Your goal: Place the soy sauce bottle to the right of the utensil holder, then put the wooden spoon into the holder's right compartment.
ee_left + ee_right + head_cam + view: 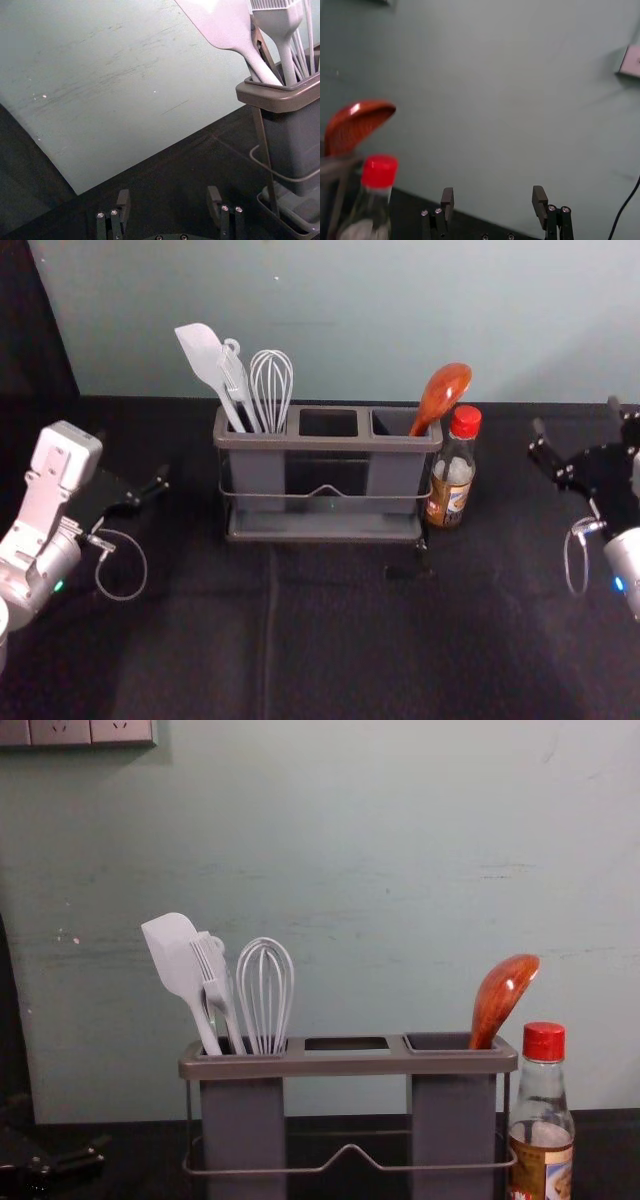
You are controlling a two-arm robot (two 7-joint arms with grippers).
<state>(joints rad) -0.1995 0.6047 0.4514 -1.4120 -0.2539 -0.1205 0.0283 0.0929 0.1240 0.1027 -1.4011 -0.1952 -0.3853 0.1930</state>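
The grey utensil holder [330, 443] stands mid-table. In its right compartment leans the wooden spoon [441, 396], bowl up; the chest view shows the spoon [500, 1000] there too. Beside the holder's right end the soy sauce bottle [455, 468] stands upright, red cap on. My right gripper [578, 450] is held off to the right of the bottle, open and empty; in the right wrist view the gripper [492, 205] has its fingers apart. My left gripper [135, 490] is left of the holder, also open and empty, as the left wrist view of the gripper [167, 205] shows.
A white spatula [205, 360], a brush and a whisk [271, 390] stand in the holder's left compartment. Behind the dark table rises a pale wall [350, 870], with sockets [90, 732] at its upper left in the chest view.
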